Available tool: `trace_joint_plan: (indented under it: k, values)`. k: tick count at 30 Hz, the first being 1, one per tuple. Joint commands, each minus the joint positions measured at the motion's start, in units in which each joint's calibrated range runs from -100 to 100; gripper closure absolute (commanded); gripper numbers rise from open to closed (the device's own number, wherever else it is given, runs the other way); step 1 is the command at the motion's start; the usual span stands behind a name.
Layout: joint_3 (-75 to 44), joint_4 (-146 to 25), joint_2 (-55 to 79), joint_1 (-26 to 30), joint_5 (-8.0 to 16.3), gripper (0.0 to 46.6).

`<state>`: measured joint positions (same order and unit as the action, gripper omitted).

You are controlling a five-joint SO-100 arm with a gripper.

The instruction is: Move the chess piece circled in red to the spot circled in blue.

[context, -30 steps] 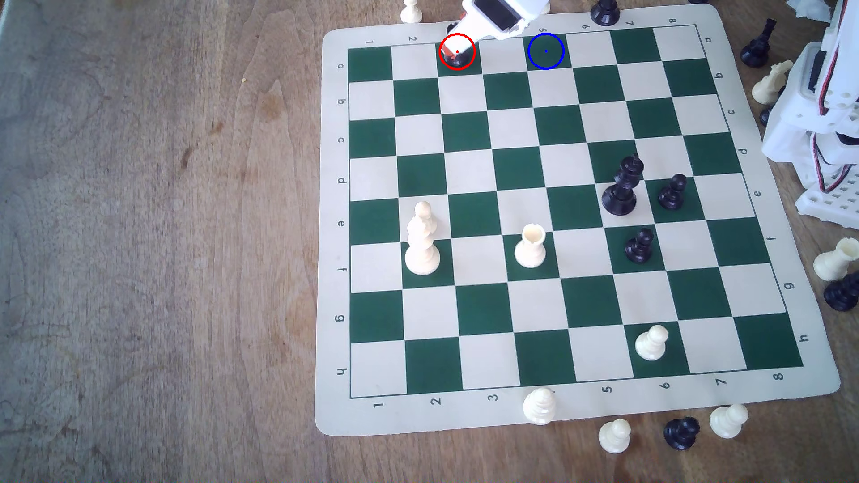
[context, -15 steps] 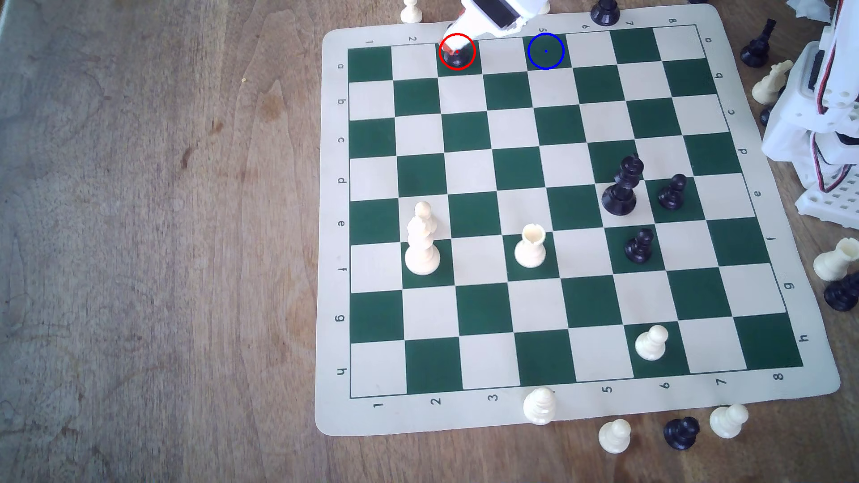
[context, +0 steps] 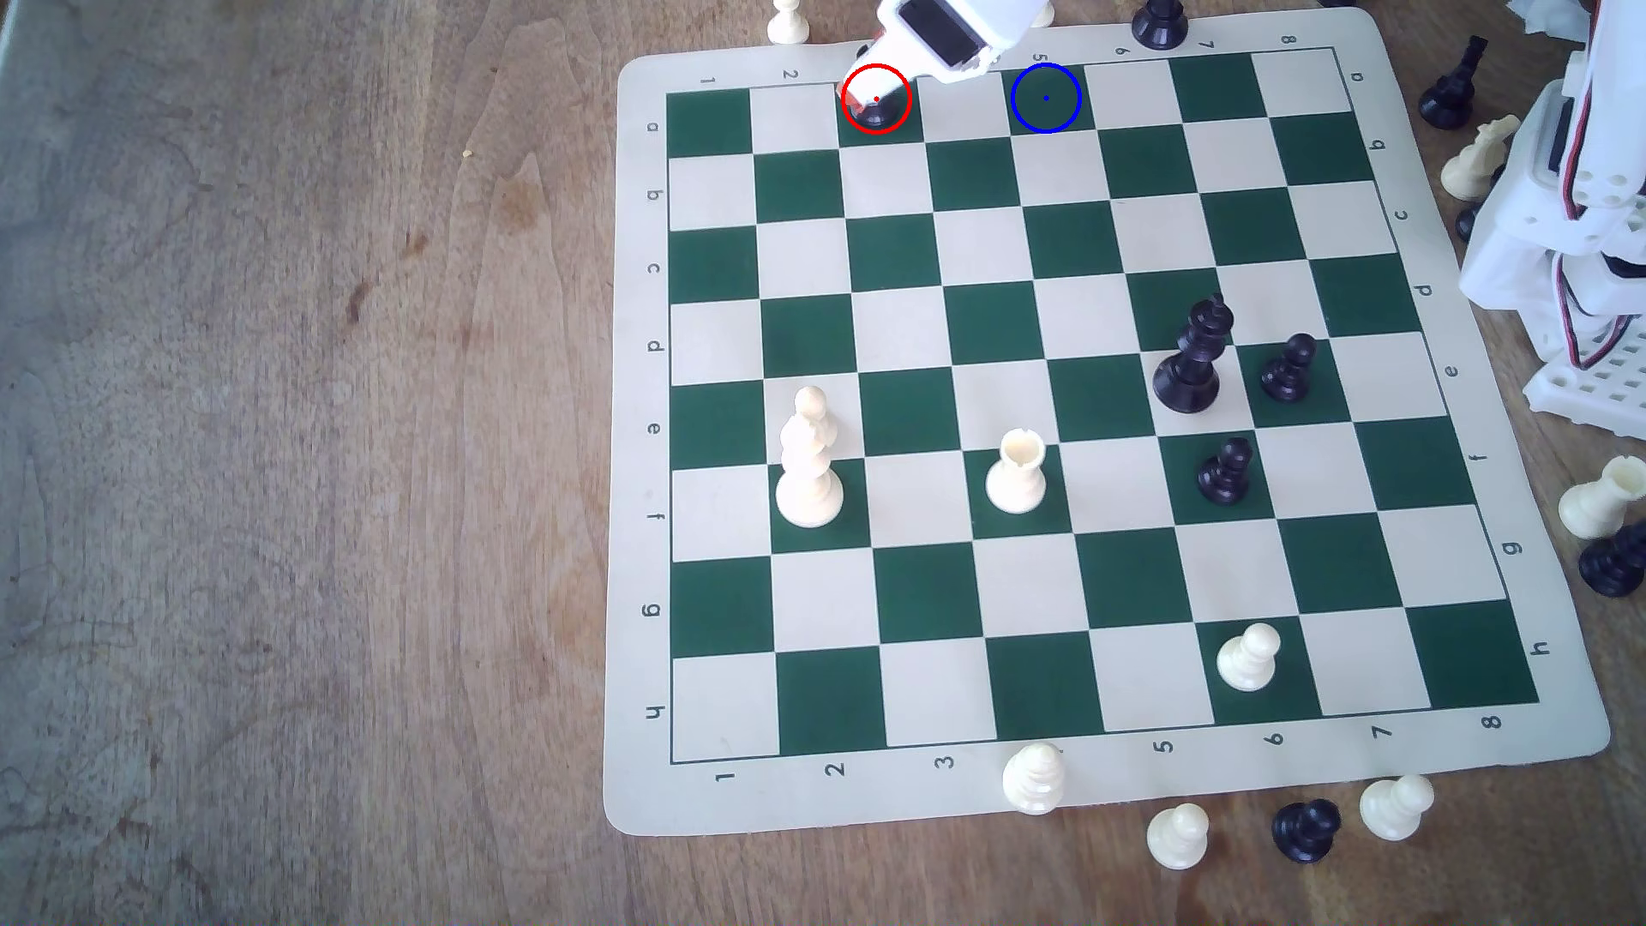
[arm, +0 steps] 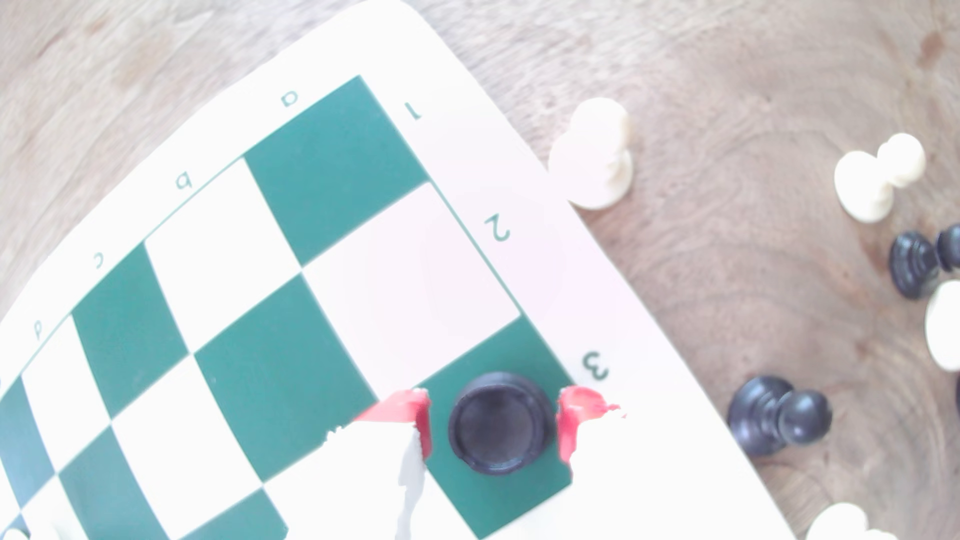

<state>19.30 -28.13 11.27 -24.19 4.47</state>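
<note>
Change: my hand (arm: 493, 426) has barely shifted; rook (arm: 501, 423) unmoved.
Hand: partly open, red tips either side of the rook, small gaps showing.
Rook: on its red-ringed green square.
Blue-ringed square (context: 1046, 98): two squares toward the exterior view's right.

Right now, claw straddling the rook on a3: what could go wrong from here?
1. In the wrist view the claw brackets the black rook with gaps on both sides; uneven closing could nudge or tip it.
2. The rook sits on the board's edge row; a shove could push it off toward the loose black pawn.
3. The blue-circled square is two squares along an empty row; dragging low risks catching the mat.
</note>
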Motion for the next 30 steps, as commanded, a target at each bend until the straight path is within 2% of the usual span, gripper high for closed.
trace_joint_plan:
  k: [1,5,9,12,13,15,25,30]
  values:
    - [-0.98,0.85,-1.34,0.06,0.54,35.1]
    - [-0.89,0.85,-1.34,0.29,0.68,37.3]
    - [-0.89,1.35,-1.59,0.29,1.22,37.0]
    - [-0.89,1.35,-1.76,0.61,1.42,38.4]
    - [-0.89,1.35,-1.85,0.68,1.47,39.3]
    - [-0.89,1.35,-2.10,1.15,1.56,46.2]
    - [-0.89,1.10,-4.82,1.39,2.25,46.4]
    - [-0.71,-2.18,-11.78,1.78,2.30,46.4]
